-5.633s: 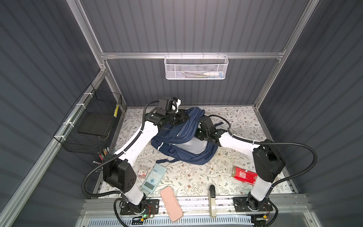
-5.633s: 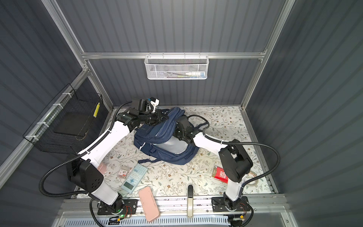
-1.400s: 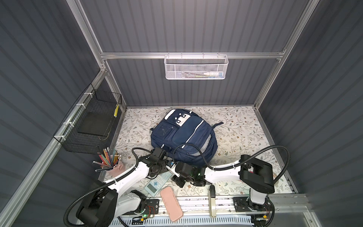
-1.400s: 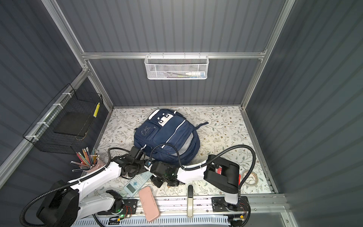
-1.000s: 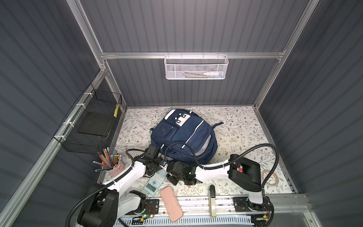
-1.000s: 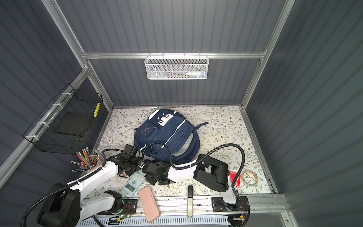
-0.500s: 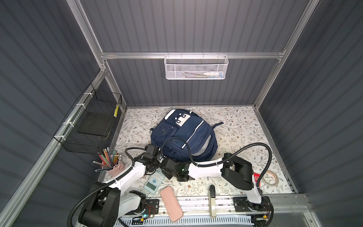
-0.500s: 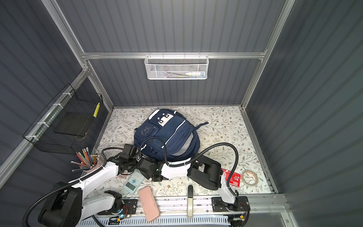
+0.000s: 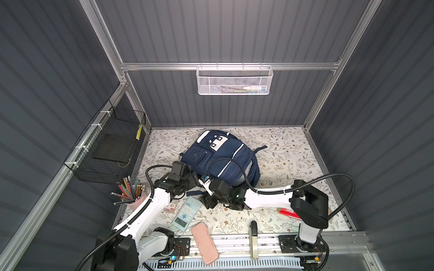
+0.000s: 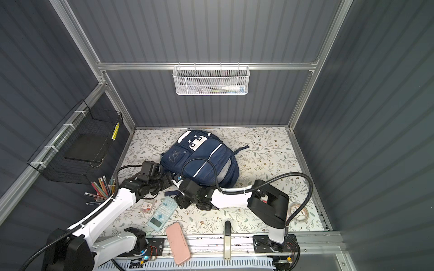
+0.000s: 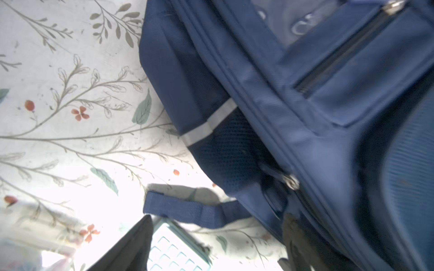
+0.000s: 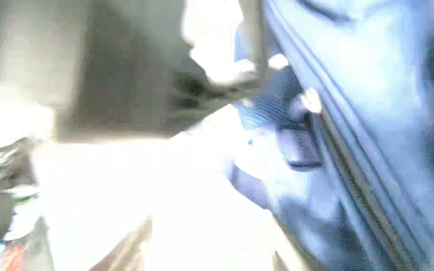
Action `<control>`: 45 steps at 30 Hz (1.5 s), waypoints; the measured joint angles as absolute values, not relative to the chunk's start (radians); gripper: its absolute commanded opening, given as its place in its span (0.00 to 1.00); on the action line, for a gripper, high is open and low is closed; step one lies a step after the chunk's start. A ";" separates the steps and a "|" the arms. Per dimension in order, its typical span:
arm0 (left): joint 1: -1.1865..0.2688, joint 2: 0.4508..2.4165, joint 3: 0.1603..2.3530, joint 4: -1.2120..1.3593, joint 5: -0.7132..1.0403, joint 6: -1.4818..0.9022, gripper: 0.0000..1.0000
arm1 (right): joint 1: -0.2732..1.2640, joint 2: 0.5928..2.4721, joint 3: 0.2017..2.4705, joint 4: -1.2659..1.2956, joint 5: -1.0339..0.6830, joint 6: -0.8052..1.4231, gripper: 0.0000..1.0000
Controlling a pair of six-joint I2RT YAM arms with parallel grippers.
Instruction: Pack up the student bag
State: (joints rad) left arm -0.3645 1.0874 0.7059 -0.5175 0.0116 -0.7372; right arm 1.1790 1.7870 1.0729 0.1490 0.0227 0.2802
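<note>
Large navy blue fabric backpack with white stripes (image 9: 225, 154) lies front-up on the floral tabletop (image 9: 281, 150). At its near edge, left gripper (image 11: 217, 217) gapes empty; right gripper (image 9: 203, 185) is open and empty too.

The student bag (image 9: 225, 150) is matt navy woven cloth; the white basket (image 9: 234, 82) is metal mesh.
</note>
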 measured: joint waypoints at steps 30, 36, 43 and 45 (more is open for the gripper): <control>-0.160 1.255 0.860 -0.640 0.078 -0.630 0.84 | 1.124 2.041 1.266 -0.007 -0.368 -0.712 0.99; -0.153 1.271 0.912 -0.591 0.081 -0.603 0.85 | 1.124 2.077 1.347 -0.057 -0.358 -0.778 0.99; -0.154 1.297 0.932 -0.552 0.100 -0.585 0.86 | 1.126 2.144 1.456 -0.125 -0.384 -0.813 0.99; -0.153 1.301 0.947 -0.554 0.107 -0.577 0.87 | 1.127 2.171 1.500 -0.153 -0.397 -0.825 0.99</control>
State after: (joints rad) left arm -0.1532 1.3006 0.9470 -0.5537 0.1074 -0.5770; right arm 1.1267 2.1712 1.4998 -0.1532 -0.3973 -0.8253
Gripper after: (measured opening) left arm 0.862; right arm 0.988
